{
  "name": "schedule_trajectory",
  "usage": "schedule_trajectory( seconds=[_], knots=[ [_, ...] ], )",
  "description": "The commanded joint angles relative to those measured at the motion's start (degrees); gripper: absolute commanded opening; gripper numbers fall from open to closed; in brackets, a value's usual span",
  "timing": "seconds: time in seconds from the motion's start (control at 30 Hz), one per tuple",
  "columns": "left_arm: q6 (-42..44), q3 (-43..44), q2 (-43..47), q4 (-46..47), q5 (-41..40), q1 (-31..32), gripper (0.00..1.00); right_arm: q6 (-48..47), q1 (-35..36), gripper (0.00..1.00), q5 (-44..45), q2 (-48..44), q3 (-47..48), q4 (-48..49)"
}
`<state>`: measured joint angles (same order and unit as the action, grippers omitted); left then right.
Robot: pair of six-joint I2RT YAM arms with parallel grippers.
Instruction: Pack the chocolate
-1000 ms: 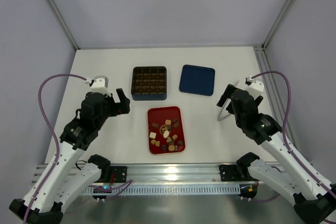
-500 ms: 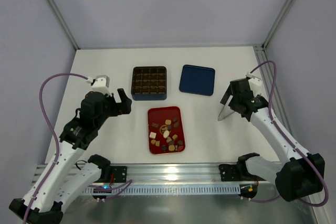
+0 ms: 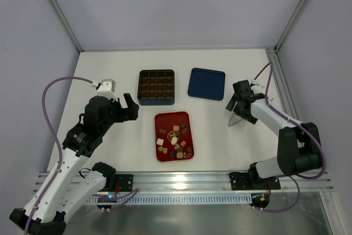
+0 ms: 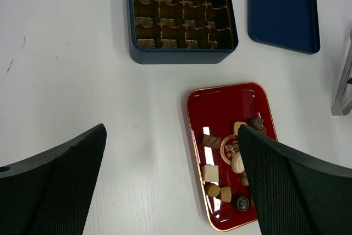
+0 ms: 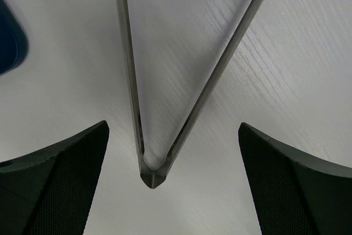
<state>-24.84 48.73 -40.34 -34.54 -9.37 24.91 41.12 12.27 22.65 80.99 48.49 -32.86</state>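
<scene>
Table (image 3: 110, 70): box (image 3: 157, 87), lid (image 3: 206, 83) upper centre; tongs (image 5: 153, 175) right.
Chocolate (image 3: 175, 140): strewn lengthwise down tray (image 3: 170, 118).
Left gripper (image 3: 131, 108), right gripper (image 3: 240, 105): my jaws apart.

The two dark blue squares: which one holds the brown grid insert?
The left one, the box, with empty brown cells. The right one, the lid, is plain blue inside.

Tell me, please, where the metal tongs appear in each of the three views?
Top external: tongs right of centre, below the blue lid.
Left wrist: tongs at the right edge, cut off.
Right wrist: tongs fill the centre, V opening upward.
Shared landmark: the blue lid, top right in left wrist, left edge in right wrist.
</scene>
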Motion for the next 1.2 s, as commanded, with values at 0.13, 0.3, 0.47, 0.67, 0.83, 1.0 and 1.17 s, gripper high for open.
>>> schedule_trajectory(
  seconds=[0.13,0.3,0.47,0.67,0.83,1.0,1.17],
  knots=[
    [0.49,1.89,0.52,1.06,0.75,0.14,1.0,6.07,-1.54,1.0,2.66,5.66,2.31,4.21],
    [0.67,1.89,0.52,0.97,0.84,0.14,1.0,5.99,-2.6,0.98,2.48,10.14,3.89,5.26],
    [0.58,1.89,0.26,0.97,0.93,0.14,1.0,6.42,-3.04,0.93,2.22,12.35,4.42,6.32],
    [0.58,1.89,0.0,0.97,1.19,0.14,1.0,7.48,-3.13,0.81,2.04,12.7,4.24,6.58],
    [0.58,1.9,-0.18,0.97,1.46,0.14,1.0,8.09,-3.13,0.75,0.38,12.79,2.67,7.63],
    [0.58,1.81,-0.09,0.97,1.63,0.14,1.0,6.26,-3.13,0.56,0.64,12.53,1.96,8.34],
    [0.5,1.81,-0.18,0.88,1.63,0.14,1.0,2.74,-3.04,0.5,2.13,7.7,0.56,7.73]
  ],
)
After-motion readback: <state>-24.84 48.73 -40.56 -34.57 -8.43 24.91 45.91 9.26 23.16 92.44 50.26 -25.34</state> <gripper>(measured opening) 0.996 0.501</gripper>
